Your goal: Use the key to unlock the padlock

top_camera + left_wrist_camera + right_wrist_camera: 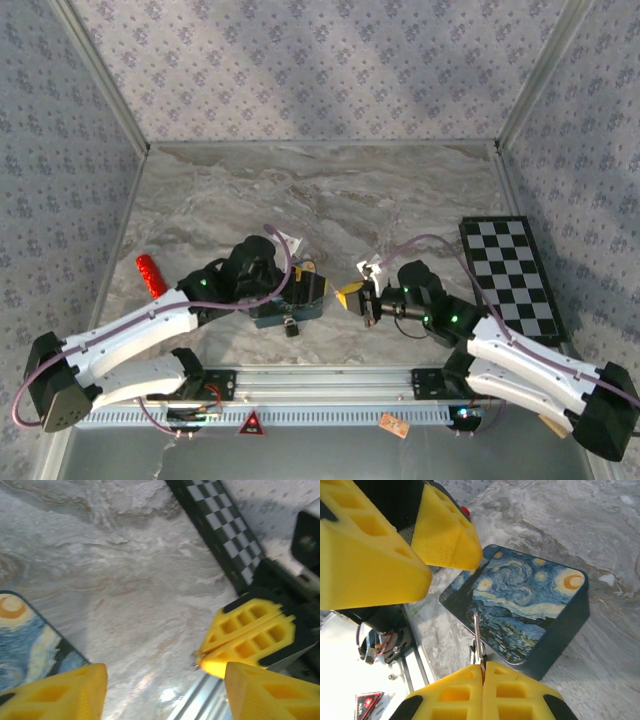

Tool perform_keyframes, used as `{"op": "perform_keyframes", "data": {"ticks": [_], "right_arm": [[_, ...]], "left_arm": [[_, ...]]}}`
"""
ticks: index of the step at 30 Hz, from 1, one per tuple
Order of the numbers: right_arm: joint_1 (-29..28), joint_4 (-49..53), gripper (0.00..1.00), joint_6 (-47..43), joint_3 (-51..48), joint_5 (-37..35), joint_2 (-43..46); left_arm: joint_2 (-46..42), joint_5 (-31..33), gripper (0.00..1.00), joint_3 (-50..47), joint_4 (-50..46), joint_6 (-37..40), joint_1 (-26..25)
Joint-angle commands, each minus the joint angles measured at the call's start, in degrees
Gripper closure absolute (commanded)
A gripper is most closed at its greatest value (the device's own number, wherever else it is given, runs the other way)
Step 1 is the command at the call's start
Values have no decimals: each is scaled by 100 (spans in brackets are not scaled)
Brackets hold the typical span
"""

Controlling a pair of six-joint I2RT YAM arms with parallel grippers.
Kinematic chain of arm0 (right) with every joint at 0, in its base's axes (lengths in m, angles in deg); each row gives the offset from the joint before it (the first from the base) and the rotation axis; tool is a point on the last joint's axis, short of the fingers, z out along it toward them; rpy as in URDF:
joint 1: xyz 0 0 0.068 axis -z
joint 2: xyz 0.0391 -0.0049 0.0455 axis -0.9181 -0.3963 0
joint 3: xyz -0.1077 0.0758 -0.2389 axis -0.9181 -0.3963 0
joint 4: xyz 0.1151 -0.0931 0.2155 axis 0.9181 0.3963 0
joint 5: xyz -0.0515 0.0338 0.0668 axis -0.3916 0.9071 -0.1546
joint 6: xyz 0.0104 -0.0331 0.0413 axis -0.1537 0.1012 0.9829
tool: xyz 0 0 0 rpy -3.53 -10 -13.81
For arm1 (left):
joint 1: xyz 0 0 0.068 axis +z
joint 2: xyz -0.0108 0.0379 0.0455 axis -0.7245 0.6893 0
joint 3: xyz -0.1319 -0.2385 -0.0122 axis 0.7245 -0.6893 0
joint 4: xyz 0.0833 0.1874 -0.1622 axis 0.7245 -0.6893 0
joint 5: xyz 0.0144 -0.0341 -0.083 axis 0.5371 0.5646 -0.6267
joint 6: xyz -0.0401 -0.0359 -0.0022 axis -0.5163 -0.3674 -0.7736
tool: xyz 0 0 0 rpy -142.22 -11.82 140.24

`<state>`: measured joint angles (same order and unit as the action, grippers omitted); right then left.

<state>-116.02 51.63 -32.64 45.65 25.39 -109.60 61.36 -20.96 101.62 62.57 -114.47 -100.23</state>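
My right gripper (pixel 483 666) is shut on the key (pixel 477 632), whose thin grey blade sticks out from between the yellow fingers toward the blue tin. Just past the fingertips, partly hidden behind the key, shows the padlock's silvery shackle (pixel 473 649). From above, the padlock (pixel 291 326) lies small and dark on the table at the tin's near edge, left of my right gripper (pixel 350 297). Over the tin hovers my left gripper (pixel 300 283), open. Its own camera shows that left gripper (pixel 165 695) holding nothing, with the right arm's shut fingers (pixel 245 640) ahead of it.
The blue Starry-Night tin (pixel 290 295) sits at the table's middle front, under the left gripper. A red cylinder (pixel 151 275) lies at the left. A checkerboard panel (pixel 510 275) lies at the right. The metal rail (pixel 330 380) runs along the near edge.
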Motion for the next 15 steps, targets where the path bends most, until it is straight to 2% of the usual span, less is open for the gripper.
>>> {"op": "perform_keyframes", "data": {"ticks": [1, 3, 6, 15], "right_arm": [[58, -506, 100, -183, 175, 370, -64], [67, -629, 100, -210, 233, 471, -173], [67, -751, 100, -248, 304, 559, -286], [213, -959, 100, -200, 265, 815, -286]], "left_arm": [[21, -483, 50, 244, 357, 226, -43], [67, -610, 55, 273, 383, 235, -43], [146, -731, 59, 331, 376, 244, -44], [149, -830, 57, 332, 324, 288, -45]]}}
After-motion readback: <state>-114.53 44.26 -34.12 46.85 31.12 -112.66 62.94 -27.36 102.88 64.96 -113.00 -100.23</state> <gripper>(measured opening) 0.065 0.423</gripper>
